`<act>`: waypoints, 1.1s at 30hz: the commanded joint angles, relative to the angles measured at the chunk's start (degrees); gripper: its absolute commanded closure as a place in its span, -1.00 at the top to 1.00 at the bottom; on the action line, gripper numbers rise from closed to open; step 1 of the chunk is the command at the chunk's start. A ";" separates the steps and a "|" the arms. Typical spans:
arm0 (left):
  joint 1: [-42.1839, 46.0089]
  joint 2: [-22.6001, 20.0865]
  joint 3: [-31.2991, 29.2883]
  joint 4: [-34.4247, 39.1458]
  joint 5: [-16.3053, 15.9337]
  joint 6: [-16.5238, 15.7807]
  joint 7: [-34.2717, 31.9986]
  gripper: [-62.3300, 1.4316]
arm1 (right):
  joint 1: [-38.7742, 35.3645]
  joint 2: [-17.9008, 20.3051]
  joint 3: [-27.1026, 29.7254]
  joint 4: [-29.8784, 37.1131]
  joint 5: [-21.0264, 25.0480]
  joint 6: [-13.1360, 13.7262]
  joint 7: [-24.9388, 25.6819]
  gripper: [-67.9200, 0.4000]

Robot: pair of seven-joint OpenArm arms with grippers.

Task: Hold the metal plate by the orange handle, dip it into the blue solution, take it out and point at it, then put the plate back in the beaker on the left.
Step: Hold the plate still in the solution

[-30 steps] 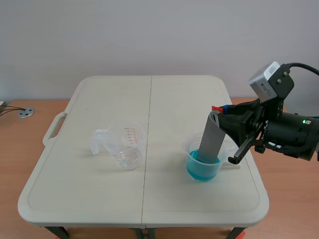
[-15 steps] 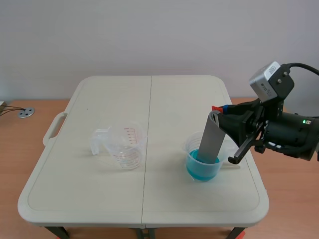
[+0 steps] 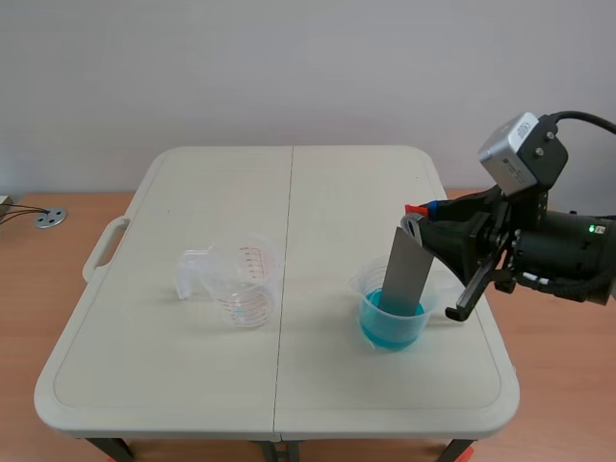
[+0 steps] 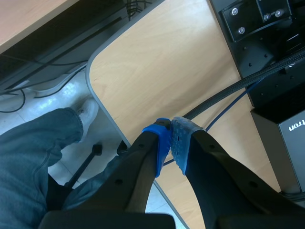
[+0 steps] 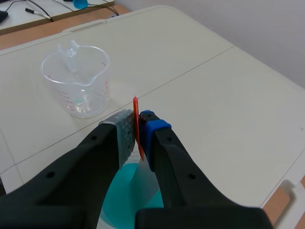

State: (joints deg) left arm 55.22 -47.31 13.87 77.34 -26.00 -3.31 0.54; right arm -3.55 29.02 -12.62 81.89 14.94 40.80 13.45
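Two thick black fingers of the right hand [image 5: 138, 129] are pinching the thin orange handle [image 5: 135, 114] at the top of the flat grey metal plate [image 3: 406, 274]. The plate slants down with its lower end in the blue solution [image 3: 390, 332], inside the clear plastic beaker [image 3: 368, 287] on the right side of the cream folding bench [image 3: 289, 192].

The grip looks narrow and sits on the handle's edge, so a jerky lift could let the plate pivot or slip. The plate seems to lean close to the beaker's rim. A pull that goes sideways rather than along the plate could drag or tip the light beaker and spill the solution.

A wet plate would probably drip across the bench on its way to the empty clear measuring beaker with red marks [image 3: 241, 284], well apart to the left. A careless lowering could knock that beaker over.

The left hand [image 4: 171, 143] is off the bench, its pads pressed together on nothing.
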 commanded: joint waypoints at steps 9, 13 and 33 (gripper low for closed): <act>0.15 -0.07 -0.07 0.59 -0.15 -0.48 -0.59 -0.87 | 0.48 2.69 1.68 6.08 2.64 1.92 -0.46 -0.95; 0.15 -0.24 -0.07 0.59 -0.15 -0.48 -0.59 -0.87 | 0.48 3.21 2.51 8.02 3.80 1.92 -0.48 -0.95; 0.15 -1.68 -10.47 1.79 -1.07 -0.44 -0.79 -0.87 | 0.37 3.19 6.36 19.08 3.93 1.92 -4.81 -0.95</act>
State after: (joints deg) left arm 55.24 -48.14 4.08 77.76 -26.48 -3.62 0.32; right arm -3.70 31.29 -7.05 99.55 17.80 42.41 7.81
